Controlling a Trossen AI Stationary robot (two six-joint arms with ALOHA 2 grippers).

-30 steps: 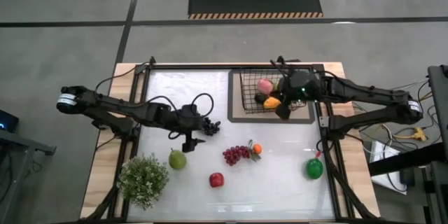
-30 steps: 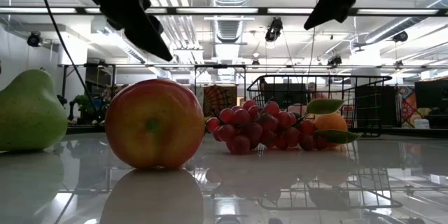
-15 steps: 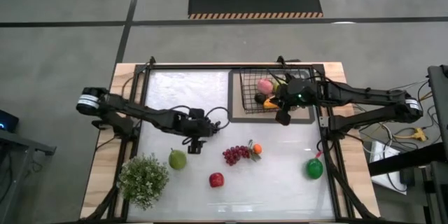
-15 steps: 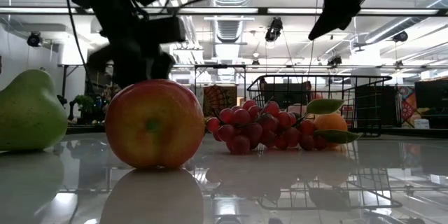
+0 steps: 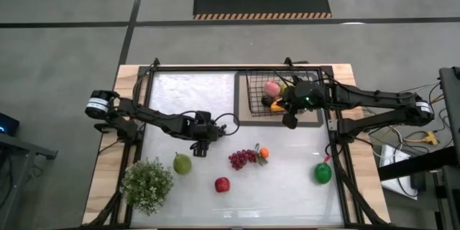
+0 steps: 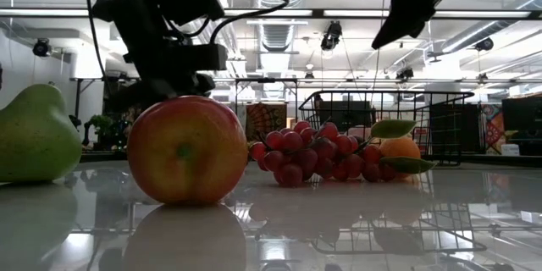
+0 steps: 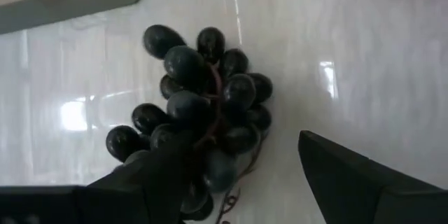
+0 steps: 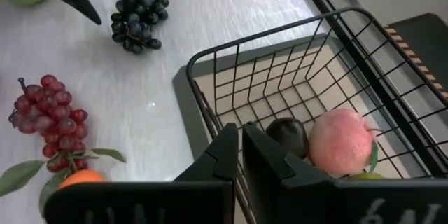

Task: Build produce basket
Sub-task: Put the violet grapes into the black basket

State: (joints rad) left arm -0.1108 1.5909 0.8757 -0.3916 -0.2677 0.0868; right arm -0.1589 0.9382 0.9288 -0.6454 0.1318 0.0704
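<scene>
Left gripper [image 5: 203, 146] is down on the worktop [image 5: 194, 93] over the dark grapes [image 7: 199, 108], jaws apart with one finger [image 7: 150, 182] touching the bunch and the other finger just beside it, not clamped. Right gripper [image 8: 241, 140] hangs above the near edge of the basket [image 5: 253, 95] at far right, jaws together and empty. Inside the basket: pink peach [image 8: 339, 140] plus a dark fruit [image 8: 288, 134]. On the worktop: pear [image 5: 182, 163], red apple [image 5: 222, 184], red grapes [image 5: 241, 159], tangerine [image 5: 264, 153], green pepper [image 5: 323, 173]. Potted plant [image 5: 147, 184] sits near left.
</scene>
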